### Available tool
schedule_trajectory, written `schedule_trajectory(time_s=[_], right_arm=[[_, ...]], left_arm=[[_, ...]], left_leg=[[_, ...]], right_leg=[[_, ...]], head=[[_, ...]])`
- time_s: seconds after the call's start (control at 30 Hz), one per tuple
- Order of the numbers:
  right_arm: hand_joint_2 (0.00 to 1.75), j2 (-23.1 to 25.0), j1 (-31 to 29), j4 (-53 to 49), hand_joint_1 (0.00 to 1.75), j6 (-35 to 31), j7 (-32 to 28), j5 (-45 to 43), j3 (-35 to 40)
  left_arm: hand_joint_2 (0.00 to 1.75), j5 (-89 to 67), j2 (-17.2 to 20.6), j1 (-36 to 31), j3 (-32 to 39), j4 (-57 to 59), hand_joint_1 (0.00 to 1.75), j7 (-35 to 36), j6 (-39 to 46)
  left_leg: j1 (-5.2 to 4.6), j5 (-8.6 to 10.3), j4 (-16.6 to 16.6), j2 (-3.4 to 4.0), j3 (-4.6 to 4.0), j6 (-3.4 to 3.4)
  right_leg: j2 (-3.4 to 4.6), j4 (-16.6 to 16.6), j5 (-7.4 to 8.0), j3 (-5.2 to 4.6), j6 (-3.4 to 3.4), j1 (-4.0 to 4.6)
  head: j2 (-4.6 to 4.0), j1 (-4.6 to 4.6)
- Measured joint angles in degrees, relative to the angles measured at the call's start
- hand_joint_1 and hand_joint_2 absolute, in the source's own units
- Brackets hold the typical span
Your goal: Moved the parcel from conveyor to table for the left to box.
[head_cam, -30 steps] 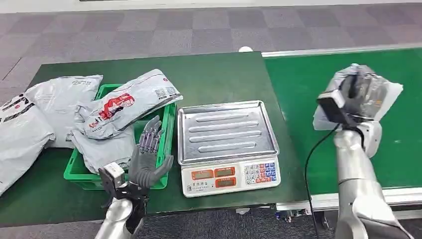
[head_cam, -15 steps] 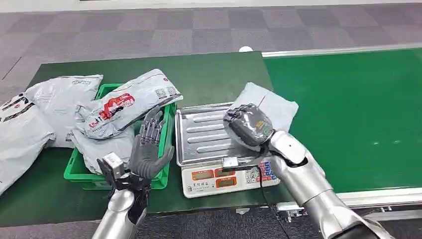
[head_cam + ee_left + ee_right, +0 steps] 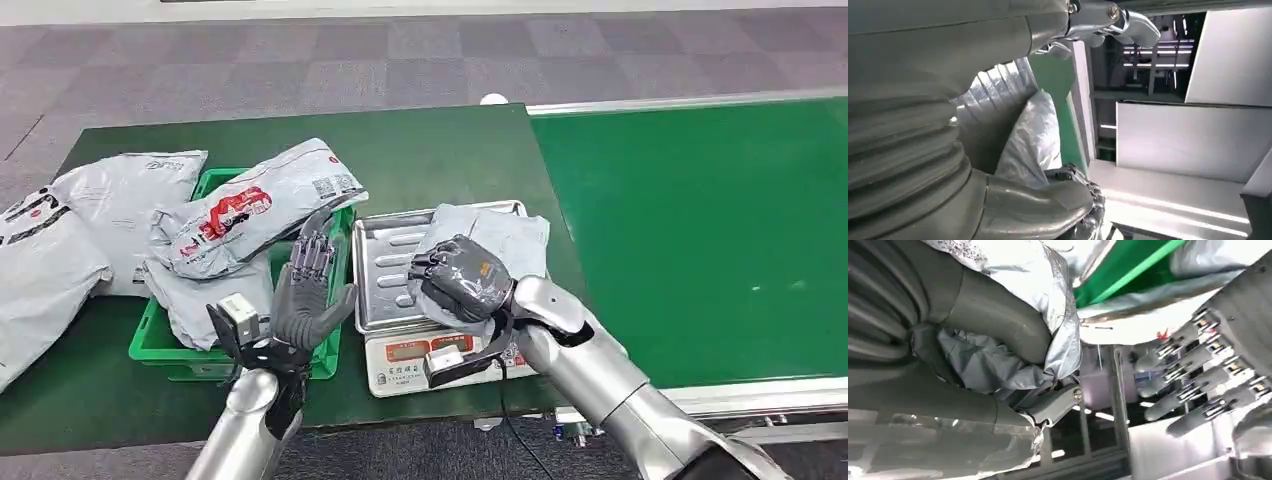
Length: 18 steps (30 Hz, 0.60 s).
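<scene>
**A parcel-sorting workstation in a logistics test hall**

The setting looks like a parcel-handling or warehouse test area. A wide green conveyor belt [image 3: 700, 230] with a metal edge runs along the right side. Beside it stands a table [image 3: 430, 150] covered in dark green. On the table sits an electronic weighing scale [image 3: 455, 290] with a steel tray and a keypad. Next to it is a green plastic crate [image 3: 335, 300]. Grey plastic courier bags [image 3: 100, 215] with printed labels are piled in and around the crate. The floor [image 3: 250, 50] is grey and purple carpet tile.
</scene>
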Motion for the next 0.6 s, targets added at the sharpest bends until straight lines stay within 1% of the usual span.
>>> schedule_trajectory(time_s=[0.1, 0.13, 0.17, 0.23, 0.33, 0.5, 0.6], right_arm=[[1.75, -0.5, 0.0, -0.9, 1.73, 0.4, 0.5, 0.1, 0.7], [1.75, -0.6, -0.1, -0.9, 0.1, 0.4, 1.2, 0.8, 0.9], [1.75, -0.6, -0.2, -0.7, 0.0, -0.2, 2.6, 2.4, 1.2], [1.75, -0.6, -0.3, 0.1, 0.0, -0.7, 3.7, 2.4, 1.6], [1.75, -0.6, -0.4, 1.1, 0.0, -1.1, 3.5, -0.3, 1.5], [1.75, -0.6, -0.5, 1.9, 0.0, -1.2, 3.3, -1.3, 1.5], [1.75, -0.6, -0.4, 2.1, 0.0, 0.0, 2.1, -6.6, 1.0]], left_arm=[[1.75, 0.0, 0.0, 0.0, -0.3, 0.5, 0.0, 0.0, 0.0], [1.75, 0.0, 0.0, 0.0, -0.4, 0.6, 0.0, 0.0, 0.0], [1.75, 0.0, 0.0, 0.0, -0.4, 0.6, 0.0, 0.0, 0.0], [1.75, -0.1, 0.0, 0.0, -0.4, 0.6, 0.0, 0.0, 0.0], [1.75, -0.1, 0.0, 0.1, -0.4, 0.6, 0.0, 0.0, 0.0], [1.75, -0.1, 0.0, 0.1, -0.4, 0.6, 0.0, 0.0, 0.0], [1.75, -0.1, 0.0, 0.1, -0.4, 0.6, 0.0, 0.0, 0.0]], left_leg=[[0.0, 0.0, 0.0, 0.0, -0.01, 0.0], [0.0, 0.0, 0.0, -0.01, -0.01, 0.0], [0.0, 0.0, 0.0, 0.0, -0.01, 0.0], [0.0, 0.0, 0.0, -0.01, -0.01, 0.0], [0.0, 0.0, 0.0, -0.02, -0.01, 0.0], [0.0, 0.0, 0.0, -0.02, -0.01, 0.0], [0.0, 0.0, 0.0, -0.02, 0.0, 0.0]], right_leg=[[-0.01, 0.0, 0.0, 0.0, 0.0, 0.0], [-0.01, 0.0, 0.0, 0.0, 0.0, 0.0], [0.0, 0.0, 0.0, 0.01, 0.0, 0.0], [-0.02, 0.0, 0.0, 0.01, 0.0, 0.0], [-0.05, 0.0, 0.0, 0.03, 0.0, 0.0], [-0.04, 0.0, 0.0, 0.04, 0.0, 0.0], [-0.04, 0.0, 0.0, 0.03, 0.0, 0.0]], head=[[0.0, 0.02], [0.0, 0.0], [0.0, 0.0], [-0.02, 0.0], [0.0, 0.0], [0.0, 0.0], [-0.02, 0.0]])
